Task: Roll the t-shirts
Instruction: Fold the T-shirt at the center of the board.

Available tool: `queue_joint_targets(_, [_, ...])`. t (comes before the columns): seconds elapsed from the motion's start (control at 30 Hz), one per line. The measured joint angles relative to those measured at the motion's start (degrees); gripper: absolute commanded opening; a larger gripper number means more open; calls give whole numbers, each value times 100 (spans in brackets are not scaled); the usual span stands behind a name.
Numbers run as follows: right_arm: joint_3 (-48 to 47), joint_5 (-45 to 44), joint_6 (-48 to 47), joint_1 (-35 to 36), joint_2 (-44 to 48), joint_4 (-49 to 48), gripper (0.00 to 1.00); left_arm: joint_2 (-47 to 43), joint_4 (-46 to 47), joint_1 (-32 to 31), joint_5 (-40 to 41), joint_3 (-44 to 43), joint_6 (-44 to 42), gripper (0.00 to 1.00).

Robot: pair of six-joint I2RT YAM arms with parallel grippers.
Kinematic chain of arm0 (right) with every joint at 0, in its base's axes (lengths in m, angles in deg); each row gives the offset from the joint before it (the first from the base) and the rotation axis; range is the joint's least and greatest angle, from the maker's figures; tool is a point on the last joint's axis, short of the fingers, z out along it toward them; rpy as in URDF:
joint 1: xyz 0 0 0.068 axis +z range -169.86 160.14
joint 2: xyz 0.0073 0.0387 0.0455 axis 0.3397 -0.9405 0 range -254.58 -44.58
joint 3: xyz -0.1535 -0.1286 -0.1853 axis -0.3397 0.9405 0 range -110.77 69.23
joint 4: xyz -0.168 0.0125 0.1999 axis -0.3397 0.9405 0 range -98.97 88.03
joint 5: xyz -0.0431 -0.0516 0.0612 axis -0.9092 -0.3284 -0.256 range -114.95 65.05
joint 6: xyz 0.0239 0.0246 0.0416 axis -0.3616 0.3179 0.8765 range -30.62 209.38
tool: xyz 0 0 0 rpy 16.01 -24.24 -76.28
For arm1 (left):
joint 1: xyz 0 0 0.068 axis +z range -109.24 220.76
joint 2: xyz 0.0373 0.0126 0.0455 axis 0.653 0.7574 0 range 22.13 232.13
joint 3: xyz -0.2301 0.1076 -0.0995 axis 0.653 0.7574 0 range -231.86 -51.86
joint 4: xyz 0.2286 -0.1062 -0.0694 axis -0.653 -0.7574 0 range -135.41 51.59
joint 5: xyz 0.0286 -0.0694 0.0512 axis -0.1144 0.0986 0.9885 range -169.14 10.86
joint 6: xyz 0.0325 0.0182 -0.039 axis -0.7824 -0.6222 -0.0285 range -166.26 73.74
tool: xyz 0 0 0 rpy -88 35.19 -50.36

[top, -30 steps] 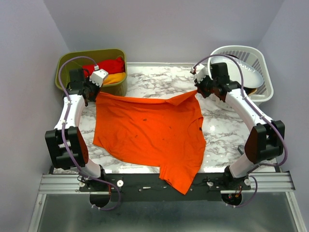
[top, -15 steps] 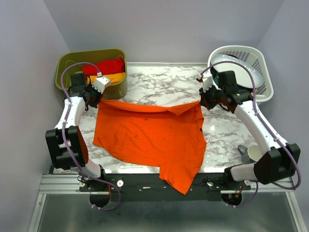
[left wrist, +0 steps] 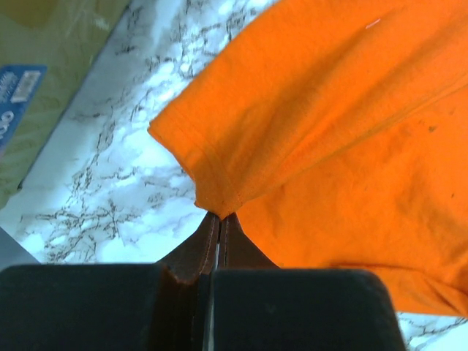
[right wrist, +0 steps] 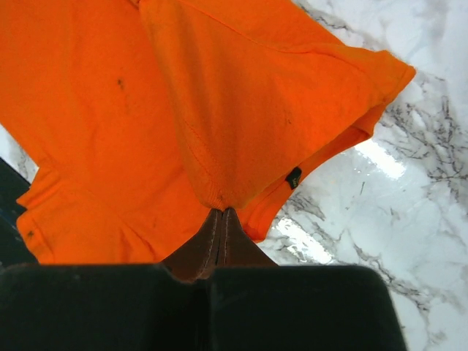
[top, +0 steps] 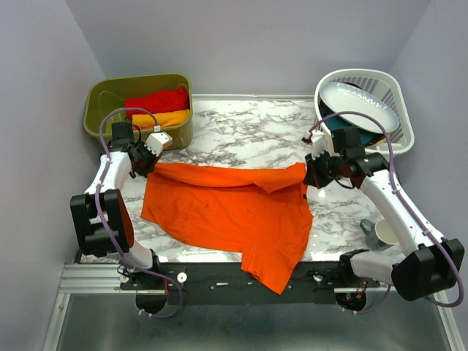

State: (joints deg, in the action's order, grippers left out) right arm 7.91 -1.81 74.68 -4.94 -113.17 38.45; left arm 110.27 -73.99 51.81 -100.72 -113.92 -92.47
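The bright orange t-shirt (top: 227, 208) lies spread on the marble table, its near part hanging over the front edge. Its far edge is lifted and folded toward me. My left gripper (top: 148, 162) is shut on the far left corner, seen in the left wrist view (left wrist: 218, 213) pinching the orange t-shirt's hem (left wrist: 212, 194). My right gripper (top: 308, 175) is shut on the far right corner, and the right wrist view (right wrist: 221, 210) shows the cloth (right wrist: 219, 146) pinched between the pads. A red t-shirt (top: 157, 100) and a yellow-orange t-shirt (top: 162, 118) lie in the olive bin (top: 99, 95).
A white laundry basket (top: 398, 128) at the back right holds a white plate (top: 358, 102) and a teal item. A grey cup (top: 380, 232) stands at the table's right edge near my right arm. The metal rail runs along the front edge.
Both grippers have pulled the shirt's far edge toward me, folding it over the body. The right arm swung outward, uncovering the grey cup.
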Motion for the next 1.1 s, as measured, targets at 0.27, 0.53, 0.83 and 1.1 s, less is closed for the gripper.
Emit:
queue_joint_targets(0.27, [229,321,140,0,273,109,1,-96,-345,313,129,129,-439,0])
queue_joint_targets(0.53, [529,575,188,0,367,125,0,-138,-490,352,173,413,-549,0])
queue_joint_targets(0.83, [586,719,136,2,282,210,14,-179,-487,352,212,636,-520,1])
queue_joint_targets(1.1, [-46,1193,-341,2,-55,789,49,-361,-688,492,282,616,-544,33])
